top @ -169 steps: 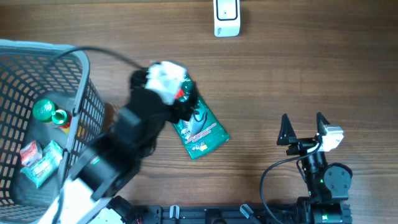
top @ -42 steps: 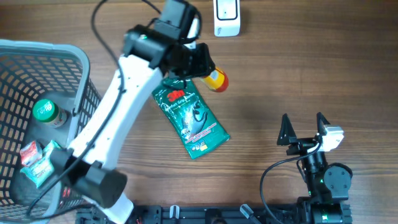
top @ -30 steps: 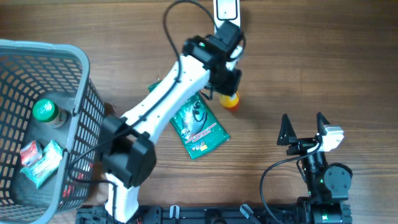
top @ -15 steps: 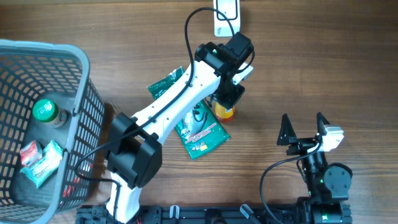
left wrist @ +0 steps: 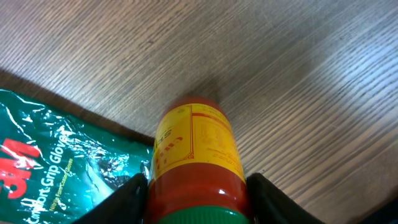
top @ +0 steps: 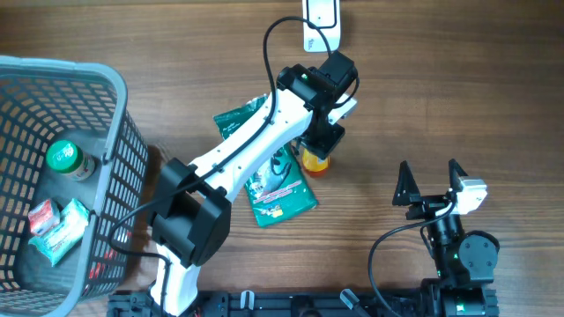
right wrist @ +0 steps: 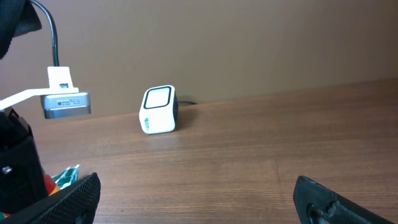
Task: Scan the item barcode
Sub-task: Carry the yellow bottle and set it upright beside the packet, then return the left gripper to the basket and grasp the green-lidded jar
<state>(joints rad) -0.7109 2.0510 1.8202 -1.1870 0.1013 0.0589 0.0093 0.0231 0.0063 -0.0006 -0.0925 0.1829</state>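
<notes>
One yellow bottle (left wrist: 196, 149) with a red band and a green cap stands with its base on the wooden worktop (top: 458, 79), near the middle of it. A printed label panel on its side faces the left wrist camera. The left pincer (left wrist: 198, 196) straddles the cap end. Its two dark fingers (left wrist: 134, 199) sit hard against either side, at a middling spread. I cannot tell whether they are pressing on the bottle or merely flanking it.

Just beside the bottle, on its left in the wrist view, lies a green foil packet (left wrist: 56, 168) printed with 3M and Comfort Grip Gloves. It lies flat on the wood, and from overhead the left arm crosses over it. Whether the packet's edge touches the bottle is unclear.

Toward the far edge of the worktop sits a small white scanner (top: 320, 22), apart from the bottle.

At the left side stands a grey mesh basket (top: 123, 150). It holds a green-capped jar (top: 63, 157) and some small packets (top: 57, 227).

Off to the right, well apart from the bottle, the right pincer (top: 430, 179) hangs with its fingers spread wide, holding nothing.
</notes>
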